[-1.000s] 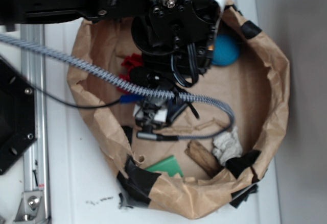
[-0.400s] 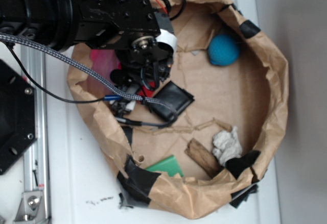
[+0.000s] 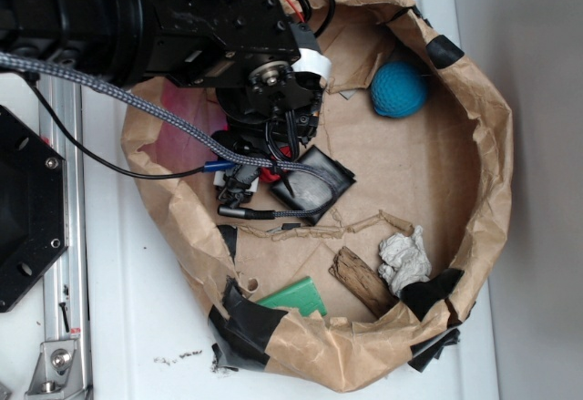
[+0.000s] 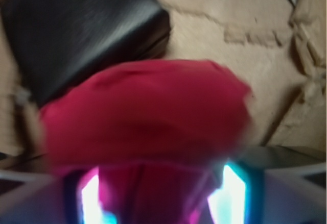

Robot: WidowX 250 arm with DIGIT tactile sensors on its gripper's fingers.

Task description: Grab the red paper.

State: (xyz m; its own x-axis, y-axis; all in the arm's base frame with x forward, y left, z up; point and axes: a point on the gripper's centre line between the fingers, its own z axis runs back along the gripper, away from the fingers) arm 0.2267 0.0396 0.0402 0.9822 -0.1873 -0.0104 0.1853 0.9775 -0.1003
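Brown paper bowl [image 3: 496, 145] sits on a white table. At its left side, the claw [image 4: 158, 193] is clamped on the red paper [image 4: 148, 114], just beside the black wallet [image 3: 321, 174]. It should squeeze firmly and lift straight up, well away from the blue ball [image 3: 398, 89].

The robot arm [image 3: 182, 26] is matte black, built of blocky housings with small silver screws and a round metal hub at the wrist. A grey-and-white braided cable [image 3: 137, 108] trails toward 9 o'clock; thin black, red and teal wires loop at 12. A white band wraps the wrist.
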